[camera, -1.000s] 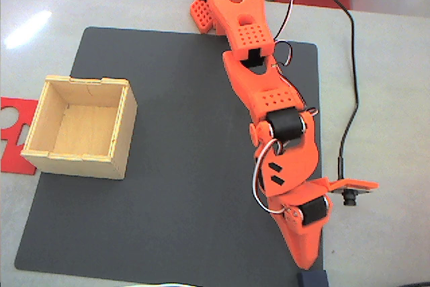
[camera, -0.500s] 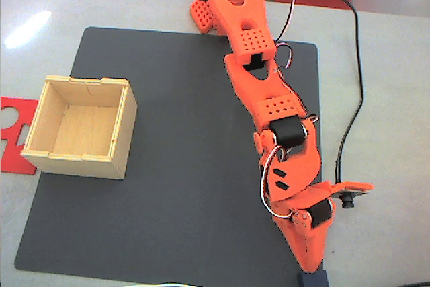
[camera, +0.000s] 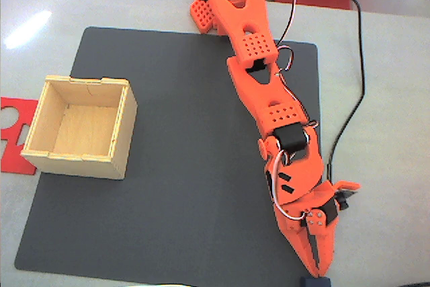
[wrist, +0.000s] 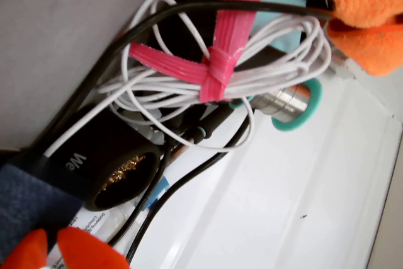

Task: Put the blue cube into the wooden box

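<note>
The blue cube (camera: 314, 281) lies at the very bottom edge of the fixed view, just off the black mat's lower right corner. My orange gripper (camera: 318, 271) reaches down to it, its tips over the cube's top edge, and the fingers lie close together with only a thin slit between them. In the wrist view the cube (wrist: 25, 201) is a dark blue block at the lower left, just beyond the two orange fingertips (wrist: 85, 251) of the gripper (wrist: 51, 245). The wooden box (camera: 80, 126) stands open and empty on the mat's left side, far from the arm.
A black mat (camera: 181, 166) covers the table's middle. A flat red cut-out sheet (camera: 12, 132) lies left of the box. A black cable (camera: 356, 85) runs down the right side. The wrist view shows tied white wires (wrist: 214, 74) and a black round holder (wrist: 119, 174).
The arm has stretched further toward the bottom right. The wrist has rolled, so both fingers now face the camera. The tip has stayed at the cube's edge.
</note>
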Available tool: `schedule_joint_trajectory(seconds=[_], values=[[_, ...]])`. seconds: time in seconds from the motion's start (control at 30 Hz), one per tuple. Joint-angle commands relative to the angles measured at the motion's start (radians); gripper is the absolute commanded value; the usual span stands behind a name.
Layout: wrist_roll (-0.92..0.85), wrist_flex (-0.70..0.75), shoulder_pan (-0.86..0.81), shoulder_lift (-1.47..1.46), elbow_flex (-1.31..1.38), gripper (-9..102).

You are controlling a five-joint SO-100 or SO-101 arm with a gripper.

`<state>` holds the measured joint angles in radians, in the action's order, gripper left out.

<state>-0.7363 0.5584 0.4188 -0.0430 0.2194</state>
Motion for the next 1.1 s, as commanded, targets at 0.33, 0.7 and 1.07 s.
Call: schedule_joint_trajectory(seconds=[0.33,0.7,1.07], values=[[0.183,-0.041,-0.014,0.034,0.017,0],[0.183,-0.241,0.003,-0.006,0.017,0],[0.16,-0.207,-0.02,-0.026,0.017,0]])
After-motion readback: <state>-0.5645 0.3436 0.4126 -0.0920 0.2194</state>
